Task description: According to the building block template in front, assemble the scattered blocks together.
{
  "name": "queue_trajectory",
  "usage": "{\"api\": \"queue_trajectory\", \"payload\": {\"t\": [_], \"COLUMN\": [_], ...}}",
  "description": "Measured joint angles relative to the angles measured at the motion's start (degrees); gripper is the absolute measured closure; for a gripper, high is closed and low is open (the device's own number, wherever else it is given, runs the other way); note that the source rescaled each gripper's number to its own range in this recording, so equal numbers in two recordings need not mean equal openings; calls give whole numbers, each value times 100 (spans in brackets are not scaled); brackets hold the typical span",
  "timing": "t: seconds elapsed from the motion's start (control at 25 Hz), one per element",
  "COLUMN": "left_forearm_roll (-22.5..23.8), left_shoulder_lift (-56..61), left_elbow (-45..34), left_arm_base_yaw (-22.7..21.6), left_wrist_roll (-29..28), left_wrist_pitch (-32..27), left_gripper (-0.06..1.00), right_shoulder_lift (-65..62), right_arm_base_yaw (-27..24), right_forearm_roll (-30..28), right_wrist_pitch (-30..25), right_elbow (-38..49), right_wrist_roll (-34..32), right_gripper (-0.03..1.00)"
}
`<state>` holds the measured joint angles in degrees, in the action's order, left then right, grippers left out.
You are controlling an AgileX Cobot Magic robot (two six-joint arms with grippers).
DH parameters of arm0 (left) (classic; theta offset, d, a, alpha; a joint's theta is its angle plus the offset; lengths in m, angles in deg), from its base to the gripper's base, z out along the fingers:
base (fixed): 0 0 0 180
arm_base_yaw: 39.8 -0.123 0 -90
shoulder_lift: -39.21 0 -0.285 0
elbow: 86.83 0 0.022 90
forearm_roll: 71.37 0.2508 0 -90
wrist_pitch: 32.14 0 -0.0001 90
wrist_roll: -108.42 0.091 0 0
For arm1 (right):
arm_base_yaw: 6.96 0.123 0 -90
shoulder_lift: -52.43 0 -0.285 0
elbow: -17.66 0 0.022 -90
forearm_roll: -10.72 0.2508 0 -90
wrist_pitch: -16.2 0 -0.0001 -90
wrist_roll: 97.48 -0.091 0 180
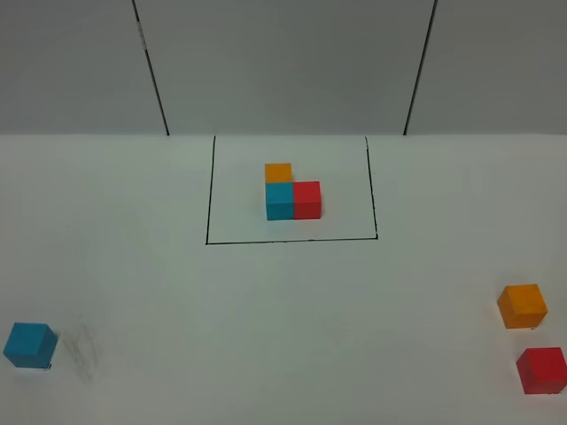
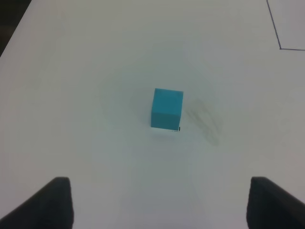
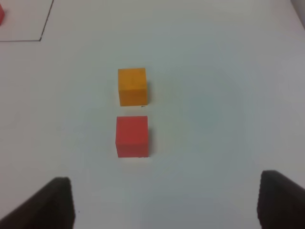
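Lying apart: one cyan cube, one orange cube, one red cube; both jaws wide, empty.

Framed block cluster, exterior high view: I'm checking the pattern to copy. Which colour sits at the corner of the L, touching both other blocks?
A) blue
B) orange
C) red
A: the framed blue block has the framed orange block directly behind it and the framed red block against its side, so it forms the corner of the L.
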<state>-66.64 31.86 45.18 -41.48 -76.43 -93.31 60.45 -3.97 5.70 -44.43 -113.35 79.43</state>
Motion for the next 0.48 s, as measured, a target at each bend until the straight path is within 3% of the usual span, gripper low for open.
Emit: {"api": "queue_trajectory", "payload": {"t": [0.48], "left_forearm_roll": [0], "left_shoulder_lift": [0], "left_elbow": [0], "left_arm_base_yaw": [0], "left_wrist_roll": [0], "left_wrist_pitch": [0], "left_gripper": [25], "right_shoulder_lift": [0], "right_arm_base_yaw": [0], "right_forearm_roll": [0], "right_wrist_pitch": [0], "right_elbow": [0], "right_wrist_roll": [0], "right_gripper": [35]}}
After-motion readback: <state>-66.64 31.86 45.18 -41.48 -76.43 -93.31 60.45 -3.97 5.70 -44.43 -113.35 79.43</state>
